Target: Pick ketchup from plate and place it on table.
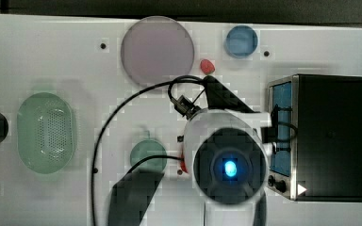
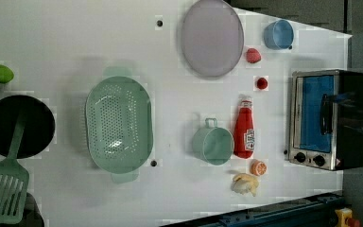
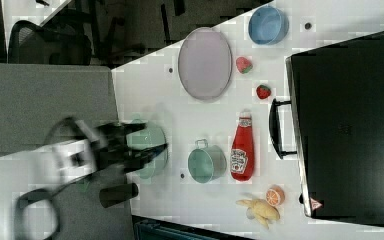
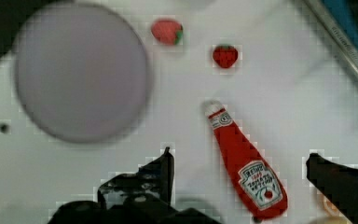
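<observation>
the white tabletop (image 2: 75, 38) carries everything, with the toaster oven (image 2: 328, 118) along the left view's right edge and the green colander (image 2: 118, 124) toward the left view's left. the pale lilac plate (image 2: 211, 38) lies bare, well apart from the ketchup (image 2: 244, 128), which lies flat on the tabletop between the green cup (image 2: 212, 144) and the toaster oven. so the task looks essentially done: the bottle is already off the plate and set down, and what the next move seems to call for is only lifting the arm clear without brushing it. the bottle's long axis runs roughly parallel to the oven front, white cap toward the two strawberries (image 2: 262, 83) and the plate, base toward the orange slice (image 2: 258, 167). in the wrist view the gripper (image 4: 240, 170) stands spread wide above the bottle's lower half, holding nothing.
</observation>
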`<move>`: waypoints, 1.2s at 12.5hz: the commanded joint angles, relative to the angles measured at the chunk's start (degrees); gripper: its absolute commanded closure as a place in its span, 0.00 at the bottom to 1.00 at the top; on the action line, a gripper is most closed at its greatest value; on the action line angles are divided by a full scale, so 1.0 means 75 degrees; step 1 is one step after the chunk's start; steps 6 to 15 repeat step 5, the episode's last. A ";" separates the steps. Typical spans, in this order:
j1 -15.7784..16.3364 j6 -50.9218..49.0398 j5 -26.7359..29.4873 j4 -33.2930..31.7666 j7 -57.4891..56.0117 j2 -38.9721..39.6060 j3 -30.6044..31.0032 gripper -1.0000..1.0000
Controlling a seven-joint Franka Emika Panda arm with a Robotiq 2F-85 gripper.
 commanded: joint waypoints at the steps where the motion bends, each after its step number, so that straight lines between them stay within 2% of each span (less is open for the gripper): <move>1: 0.0026 -0.1452 0.0003 0.0720 0.1180 0.0004 0.0044 0.00; 4: 0.0026 -0.2794 0.0003 0.1244 0.1180 -0.0022 0.0067 0.00; 15: 0.0027 -0.2713 0.0004 0.1298 0.1180 -0.0023 0.0074 0.00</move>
